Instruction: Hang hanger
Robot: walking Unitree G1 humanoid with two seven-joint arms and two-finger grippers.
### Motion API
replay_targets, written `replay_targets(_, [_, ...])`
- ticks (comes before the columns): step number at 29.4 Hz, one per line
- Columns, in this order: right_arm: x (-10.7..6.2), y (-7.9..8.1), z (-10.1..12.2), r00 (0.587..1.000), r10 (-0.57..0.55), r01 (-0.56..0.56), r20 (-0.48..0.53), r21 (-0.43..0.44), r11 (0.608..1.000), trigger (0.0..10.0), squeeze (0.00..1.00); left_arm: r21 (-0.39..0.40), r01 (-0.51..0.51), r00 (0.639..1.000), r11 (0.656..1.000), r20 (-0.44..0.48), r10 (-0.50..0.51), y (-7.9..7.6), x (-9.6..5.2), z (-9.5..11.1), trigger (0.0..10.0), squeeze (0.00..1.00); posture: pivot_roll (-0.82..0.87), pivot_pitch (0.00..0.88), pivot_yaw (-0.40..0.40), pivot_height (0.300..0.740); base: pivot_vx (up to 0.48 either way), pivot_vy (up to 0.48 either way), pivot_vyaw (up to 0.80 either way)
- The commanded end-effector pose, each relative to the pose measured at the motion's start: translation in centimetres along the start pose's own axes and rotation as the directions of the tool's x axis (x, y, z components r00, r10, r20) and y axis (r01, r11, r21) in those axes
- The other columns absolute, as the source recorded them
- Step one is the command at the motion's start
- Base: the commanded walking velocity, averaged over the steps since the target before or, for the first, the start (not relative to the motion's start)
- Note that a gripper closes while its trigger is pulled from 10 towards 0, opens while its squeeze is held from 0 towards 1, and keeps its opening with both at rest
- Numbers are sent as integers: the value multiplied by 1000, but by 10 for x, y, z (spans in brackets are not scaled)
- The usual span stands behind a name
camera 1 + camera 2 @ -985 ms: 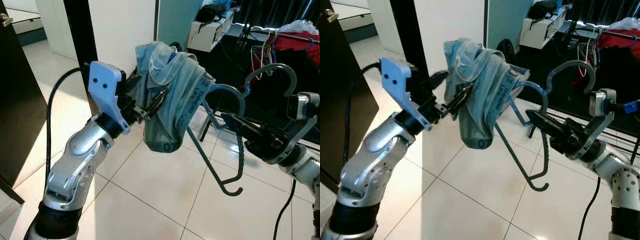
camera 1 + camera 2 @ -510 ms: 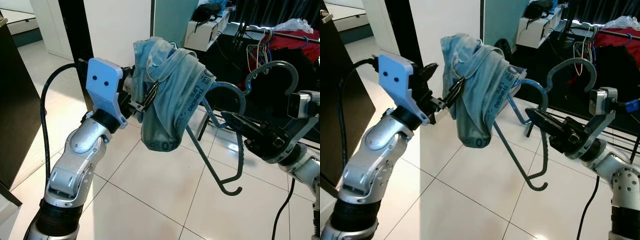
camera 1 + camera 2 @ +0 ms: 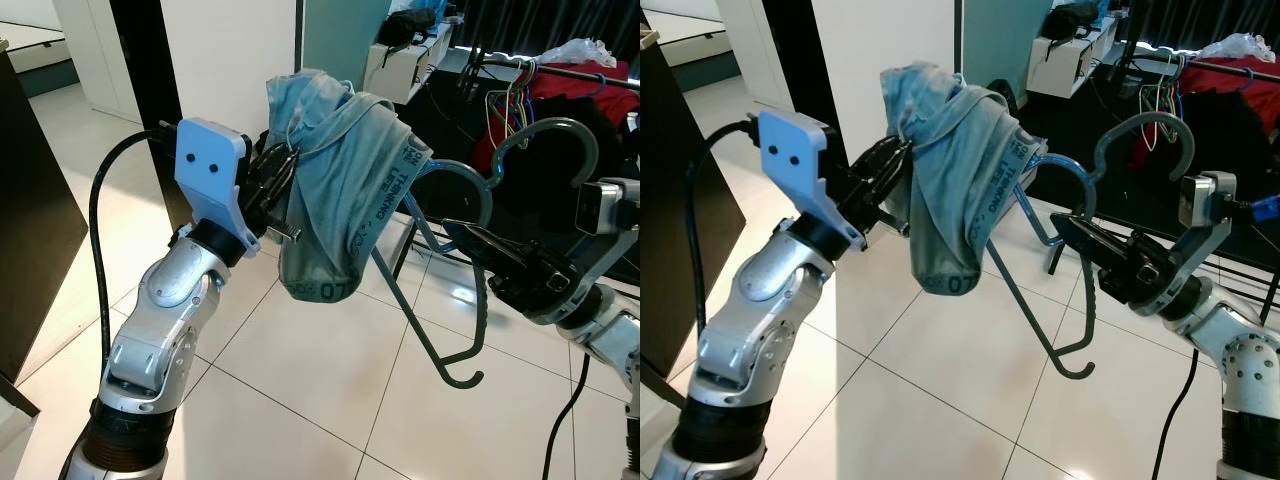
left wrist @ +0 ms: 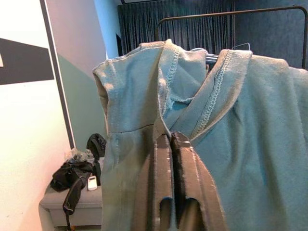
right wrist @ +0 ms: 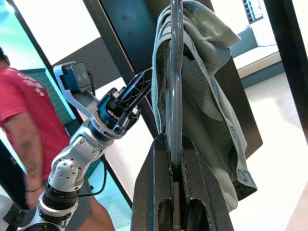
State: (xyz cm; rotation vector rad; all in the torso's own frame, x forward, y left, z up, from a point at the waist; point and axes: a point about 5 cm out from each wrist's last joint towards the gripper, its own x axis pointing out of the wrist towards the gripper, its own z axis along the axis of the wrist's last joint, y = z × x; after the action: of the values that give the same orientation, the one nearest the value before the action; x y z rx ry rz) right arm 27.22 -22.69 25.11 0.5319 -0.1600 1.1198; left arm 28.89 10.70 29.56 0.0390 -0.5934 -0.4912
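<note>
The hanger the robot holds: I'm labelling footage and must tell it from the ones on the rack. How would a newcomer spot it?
Look in front of the white wall, between the robot's two arms. The hanger is blue-grey, its bar clamped in the right gripper, with a light blue garment draped over its far end, where the left gripper is. The other hangers hang on the rack behind.

The left hand has its two long black fingers pressed together, pinching a fold of the pale blue-green cotton garment just below its stitched neckline. Behind the cloth stand dark pleated curtains and a thin black metal clothes rail. A black bag lies on a low grey cabinet beside a white-and-teal wall.
</note>
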Motion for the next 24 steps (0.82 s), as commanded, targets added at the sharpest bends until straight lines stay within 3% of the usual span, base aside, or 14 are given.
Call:
replay_targets(1, [0, 4, 5, 1000, 16, -15, 11, -25, 1000, 10000, 0, 6, -17, 1000, 1000, 1, 17, 3, 1, -1, 0, 0, -17, 65, -74, 740, 0, 0, 0])
replay_targets(14, [-6, 1, -9, 995, -53, 49, -85, -48, 998, 10000, 0, 49, -129, 992, 990, 18, 128, 29, 0, 3, 0, 0, -21, 69, -70, 740, 0, 0, 0])
replay_targets(16, [-9, -1, -10, 993, -80, 75, -91, -56, 996, 10000, 0, 55, -164, 986, 985, 31, 163, 37, 0, 6, 0, 0, -23, 68, -69, 740, 0, 0, 0])
replay_targets(18, [-17, -2, -7, 991, -115, 112, -62, -57, 992, 10000, 0, 12, -301, 950, 954, 90, 298, 65, -4, 20, 0, 0, -22, 69, -71, 740, 0, 0, 0])
replay_targets(21, [-17, -2, -7, 991, -115, 112, -62, -57, 992, 10000, 0, 12, -301, 950, 954, 90, 298, 65, -4, 20, 0, 0, -22, 69, -71, 740, 0, 0, 0])
replay_targets(22, [-18, -2, -6, 991, -121, 118, -56, -57, 991, 10000, 0, -12, -349, 931, 937, 112, 348, 75, -7, 26, 0, 0, -22, 69, -71, 740, 0, 0, 0])
replay_targets(24, [-18, -2, -6, 991, -121, 118, -56, -57, 991, 10000, 0, -12, -349, 931, 937, 112, 348, 75, -7, 26, 0, 0, -22, 69, -71, 740, 0, 0, 0])
